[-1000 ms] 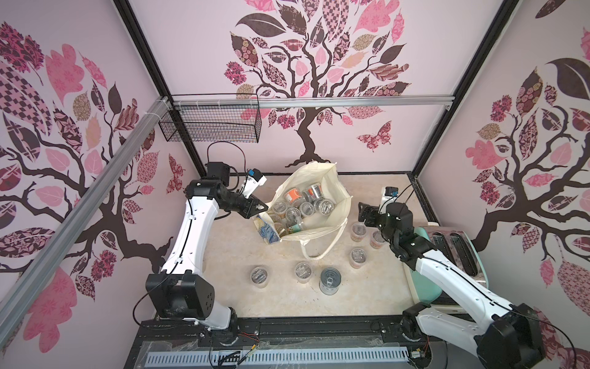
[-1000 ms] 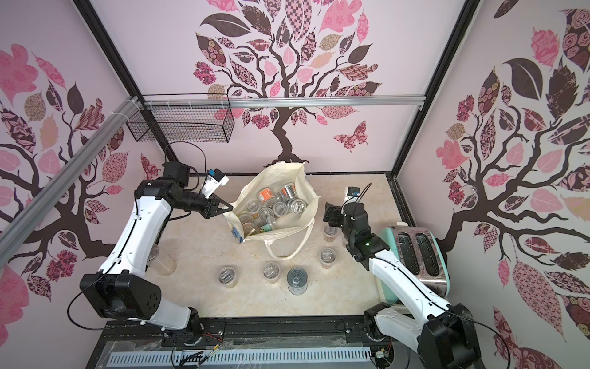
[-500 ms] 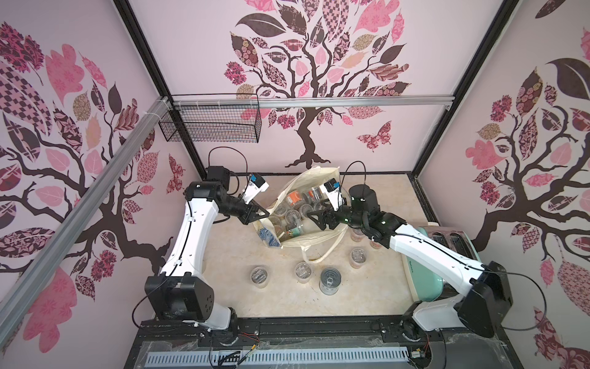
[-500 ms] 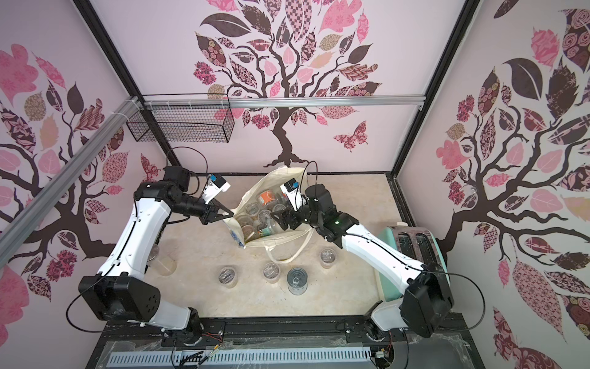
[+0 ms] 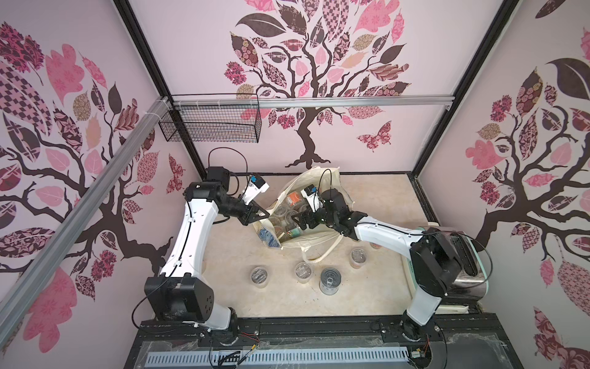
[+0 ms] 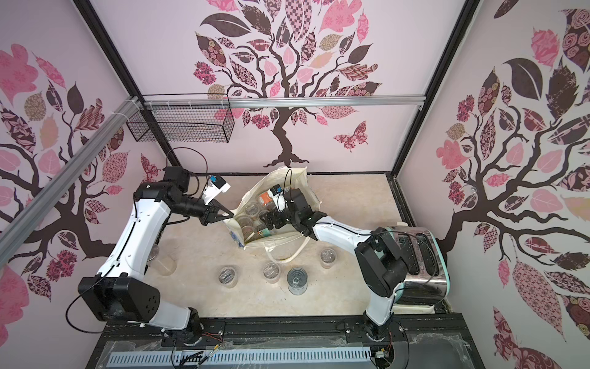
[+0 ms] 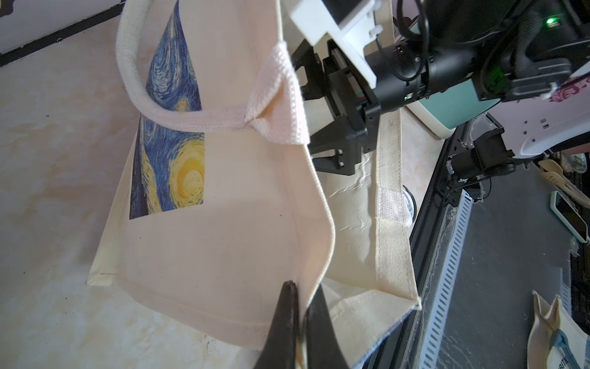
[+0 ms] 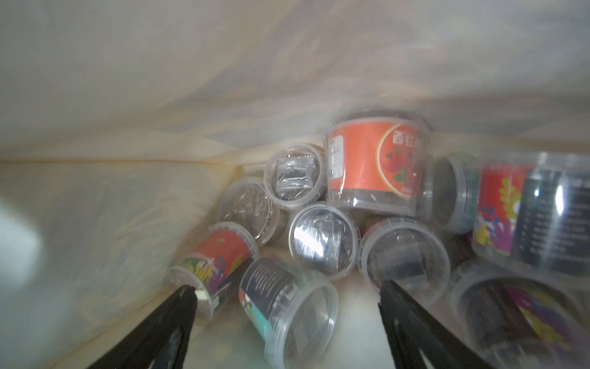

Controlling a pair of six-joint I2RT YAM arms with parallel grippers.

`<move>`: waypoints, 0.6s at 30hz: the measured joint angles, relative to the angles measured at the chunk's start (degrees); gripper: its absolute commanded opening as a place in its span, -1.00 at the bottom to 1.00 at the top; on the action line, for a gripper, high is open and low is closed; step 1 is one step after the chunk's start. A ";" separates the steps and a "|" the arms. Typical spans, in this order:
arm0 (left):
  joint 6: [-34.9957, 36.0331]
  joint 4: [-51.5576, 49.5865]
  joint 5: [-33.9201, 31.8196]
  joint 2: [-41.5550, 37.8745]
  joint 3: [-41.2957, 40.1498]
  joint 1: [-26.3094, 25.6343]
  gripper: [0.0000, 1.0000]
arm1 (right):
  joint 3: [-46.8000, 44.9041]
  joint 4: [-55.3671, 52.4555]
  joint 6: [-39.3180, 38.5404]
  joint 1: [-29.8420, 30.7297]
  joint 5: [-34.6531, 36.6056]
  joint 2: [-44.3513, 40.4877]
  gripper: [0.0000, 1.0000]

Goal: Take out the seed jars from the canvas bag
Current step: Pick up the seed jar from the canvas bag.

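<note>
Many seed jars (image 8: 322, 242) in canvas bag (image 8: 127, 96); right gripper (image 8: 287, 287) agape among them

The canvas bag (image 5: 314, 246) is cream, with a blue-and-yellow swirl print on one side and white handles. It sits slumped toward the back of the desk (image 5: 242, 252), its mouth wide open. Inside, roughly ten seed jars (image 8: 322, 242) lie jumbled, clear with clear lids, some tipped over. One orange-labelled jar (image 8: 373, 169) shows a tomato picture. Three more stand upright on the desk in front of the bag: left jar (image 5: 259, 276), middle jar (image 5: 303, 271) and right jar (image 5: 357, 256).
</note>
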 measured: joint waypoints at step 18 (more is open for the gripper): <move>0.09 -1.18 -0.57 1.88 3.08 0.00 -1.00 | 14.01 3.74 0.92 0.02 10.49 17.03 0.90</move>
